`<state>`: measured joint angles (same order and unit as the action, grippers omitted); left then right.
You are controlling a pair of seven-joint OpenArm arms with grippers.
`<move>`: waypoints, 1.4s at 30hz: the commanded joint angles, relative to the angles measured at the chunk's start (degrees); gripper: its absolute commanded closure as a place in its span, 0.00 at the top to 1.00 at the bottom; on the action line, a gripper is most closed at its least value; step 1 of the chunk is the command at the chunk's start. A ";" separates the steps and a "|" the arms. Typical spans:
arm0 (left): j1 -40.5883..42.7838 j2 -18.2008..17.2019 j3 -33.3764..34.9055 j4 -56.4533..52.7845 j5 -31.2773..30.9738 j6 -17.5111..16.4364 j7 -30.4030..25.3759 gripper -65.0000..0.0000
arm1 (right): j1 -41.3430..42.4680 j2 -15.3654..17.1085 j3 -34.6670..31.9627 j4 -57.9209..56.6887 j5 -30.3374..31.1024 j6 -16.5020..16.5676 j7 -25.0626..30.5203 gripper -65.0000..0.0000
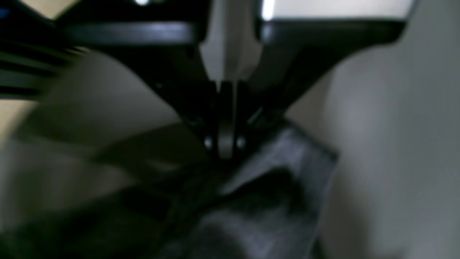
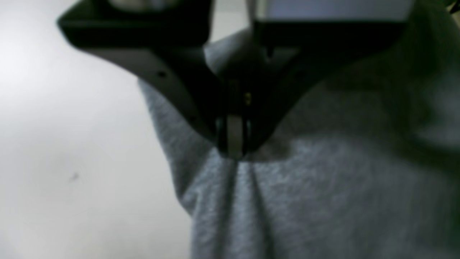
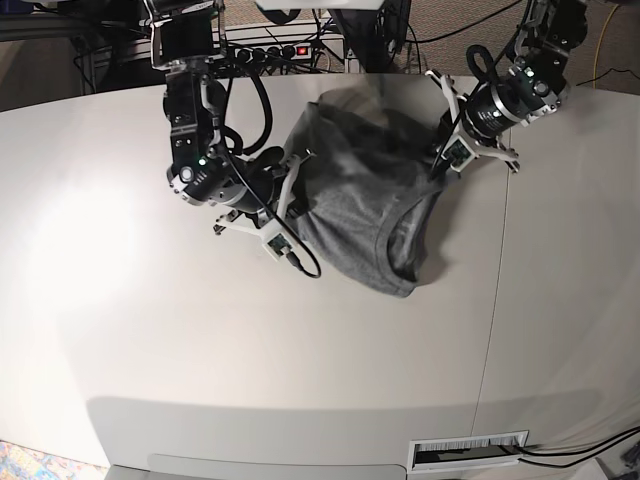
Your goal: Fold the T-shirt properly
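Note:
The grey T-shirt (image 3: pixel 365 205) is held up over the white table (image 3: pixel 300 350) between my two arms, its round neck toward the front. My right gripper (image 3: pixel 291 212), on the left of the base view, is shut on the shirt's left edge; in the right wrist view its jaws (image 2: pixel 233 144) pinch a fold of the grey cloth (image 2: pixel 305 194). My left gripper (image 3: pixel 438 172), on the right of the base view, is shut on the shirt's right edge; the left wrist view shows it (image 1: pixel 224 147) pinching dark, blurred cloth (image 1: pixel 273 187).
Cables and a power strip (image 3: pixel 270 50) run along the table's far edge. A seam (image 3: pixel 497 290) crosses the table on the right. A slotted vent (image 3: pixel 470 452) sits at the front right edge.

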<state>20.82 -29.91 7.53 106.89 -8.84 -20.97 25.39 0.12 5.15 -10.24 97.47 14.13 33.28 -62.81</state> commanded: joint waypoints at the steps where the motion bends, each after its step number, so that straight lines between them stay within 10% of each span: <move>1: -0.90 -0.61 -0.22 0.76 -0.04 0.63 -1.49 0.00 | -0.15 0.81 0.07 0.24 -0.35 0.28 -3.78 0.00; 18: -22.10 0.55 -0.20 -26.97 -0.70 -3.48 -12.33 0.00 | -3.78 3.15 0.07 0.35 20.79 0.59 -14.53 0.00; 25: -22.71 -2.49 -0.22 -14.08 -6.49 -2.51 0.83 0.00 | -3.78 3.13 0.07 0.35 20.48 0.61 -11.50 0.00; 30: -18.97 -6.54 -0.22 4.07 -7.21 11.21 6.08 0.00 | -3.78 3.10 0.07 0.35 20.35 0.61 -9.81 0.00; 42: -7.17 3.04 -0.20 12.83 -18.25 7.34 5.66 0.00 | -3.80 3.06 0.04 0.35 20.50 0.57 -9.11 0.00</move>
<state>14.17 -26.26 7.70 118.89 -26.70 -14.02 32.45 -3.97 7.92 -10.20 97.45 35.90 33.93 -70.87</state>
